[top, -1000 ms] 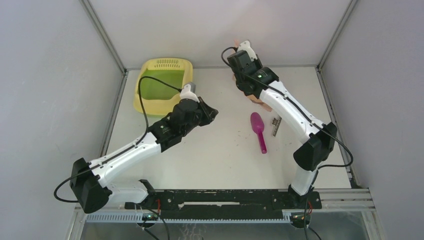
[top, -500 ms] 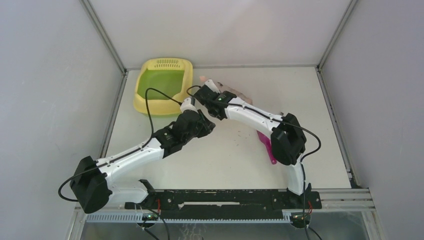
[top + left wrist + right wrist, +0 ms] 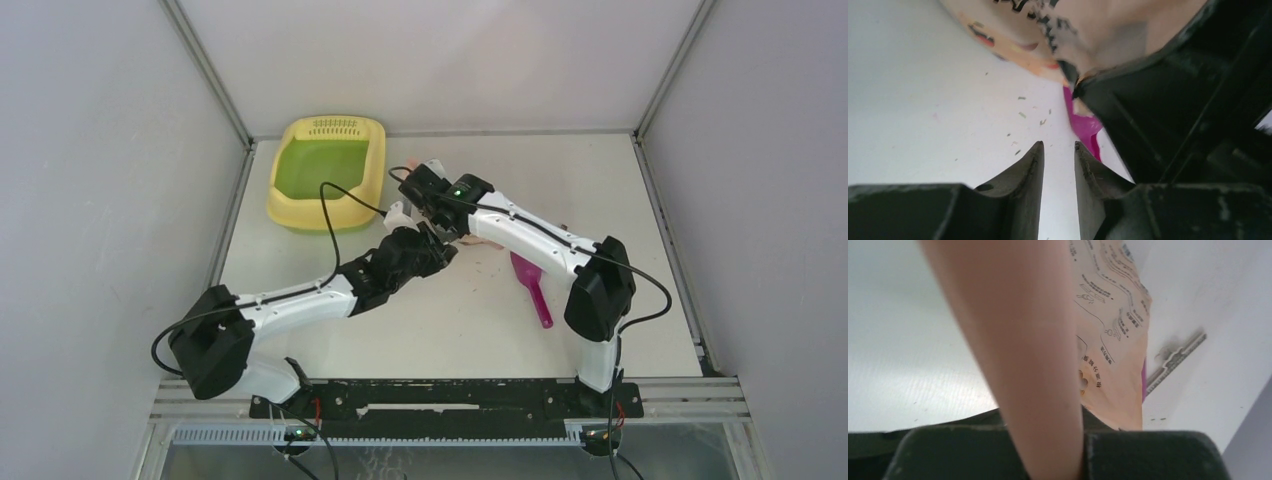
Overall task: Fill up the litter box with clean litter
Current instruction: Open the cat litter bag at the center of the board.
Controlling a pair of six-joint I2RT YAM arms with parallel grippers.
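Bag [image 3: 1108, 340] transfer toward the litter box [image 3: 300, 216] appears to be the step in hand. The right gripper [image 3: 1050, 442] is clenched on the peach bag, which hangs over mid-table. The left gripper [image 3: 1058, 150] is released, with a narrow gap and nothing in it, just below the bag's free end.

The box sits in the far-left corner with its green floor bare. The clean litter is presumably inside the bag. Stray granules [image 3: 1020, 114] lie on the table [image 3: 450, 330].

Recommended: widen the left jaws, take the free end, lift both ends together, and tip the bag over the box's near rim. The box lies close to the left rail [image 3: 228, 225], so approach from the right. Keep clear of the scoop [image 3: 530, 285] beneath the right arm. The near centre offers room.
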